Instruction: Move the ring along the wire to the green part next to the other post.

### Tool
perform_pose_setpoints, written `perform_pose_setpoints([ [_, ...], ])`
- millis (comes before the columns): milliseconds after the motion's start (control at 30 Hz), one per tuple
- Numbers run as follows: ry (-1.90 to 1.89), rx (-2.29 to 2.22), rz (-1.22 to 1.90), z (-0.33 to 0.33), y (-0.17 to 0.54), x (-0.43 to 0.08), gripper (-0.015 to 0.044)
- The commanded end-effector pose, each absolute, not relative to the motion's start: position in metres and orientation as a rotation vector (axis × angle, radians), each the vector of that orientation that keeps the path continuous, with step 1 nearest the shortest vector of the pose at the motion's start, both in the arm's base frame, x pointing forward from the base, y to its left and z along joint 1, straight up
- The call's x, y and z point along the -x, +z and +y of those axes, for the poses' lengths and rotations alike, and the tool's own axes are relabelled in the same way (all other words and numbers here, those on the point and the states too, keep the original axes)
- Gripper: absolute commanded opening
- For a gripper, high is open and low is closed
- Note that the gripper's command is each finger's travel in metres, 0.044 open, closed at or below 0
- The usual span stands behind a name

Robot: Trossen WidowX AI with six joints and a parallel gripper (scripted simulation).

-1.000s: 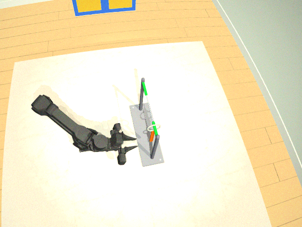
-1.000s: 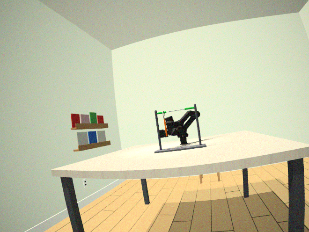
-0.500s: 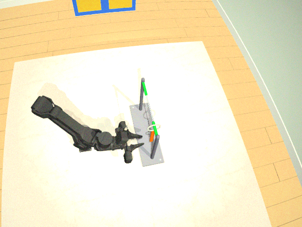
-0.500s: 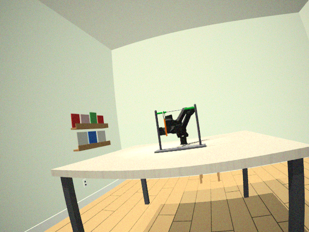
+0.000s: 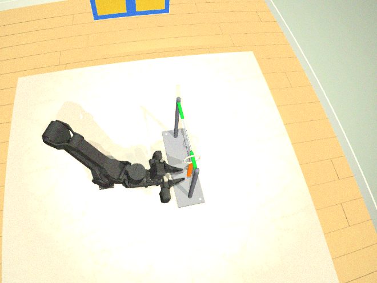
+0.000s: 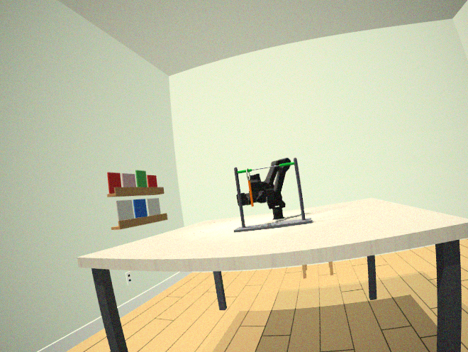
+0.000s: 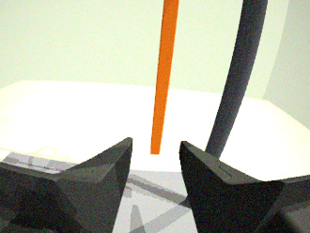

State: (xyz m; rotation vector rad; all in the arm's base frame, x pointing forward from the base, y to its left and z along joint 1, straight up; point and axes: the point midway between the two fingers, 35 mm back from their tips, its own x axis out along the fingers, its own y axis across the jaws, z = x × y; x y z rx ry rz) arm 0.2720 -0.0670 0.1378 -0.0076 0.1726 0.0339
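The ring (image 5: 199, 157) (image 6: 247, 174) hangs around the near green part (image 5: 195, 164) (image 6: 241, 172) of the wire, beside the near post (image 5: 193, 184) (image 6: 240, 200) (image 7: 240, 70). Its orange handle (image 5: 189, 170) (image 6: 250, 193) (image 7: 165, 56) points down. My gripper (image 5: 183, 174) (image 7: 156, 146) is partly open and empty. Its fingertips are just short of the handle. In the wrist view the handle's lower end shows in line with the gap between them. The other green part (image 5: 180, 110) (image 6: 286, 165) is by the far post (image 5: 176, 121) (image 6: 299, 189).
The thin grey wire (image 5: 187, 135) (image 6: 262, 167) runs between the green parts, above the grey base plate (image 5: 173, 142). The near post stands just beyond the right finger in the wrist view. The plate rests on the pale table (image 5: 243, 228) (image 6: 188, 251).
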Motion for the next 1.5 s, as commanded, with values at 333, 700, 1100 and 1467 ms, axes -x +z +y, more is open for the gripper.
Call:
perform_pose_setpoints([
  [333, 0.028, 0.01, 0.164, -0.069, 0.139, -0.294, 0.016],
  [700, 0.028, 0.009, 0.162, -0.067, 0.135, -0.31, 0.016],
  [1100, 0.028, 0.008, 0.16, -0.064, 0.128, -0.328, 0.016],
  [1467, 0.028, 0.008, 0.16, -0.064, 0.128, -0.329, 0.016],
])
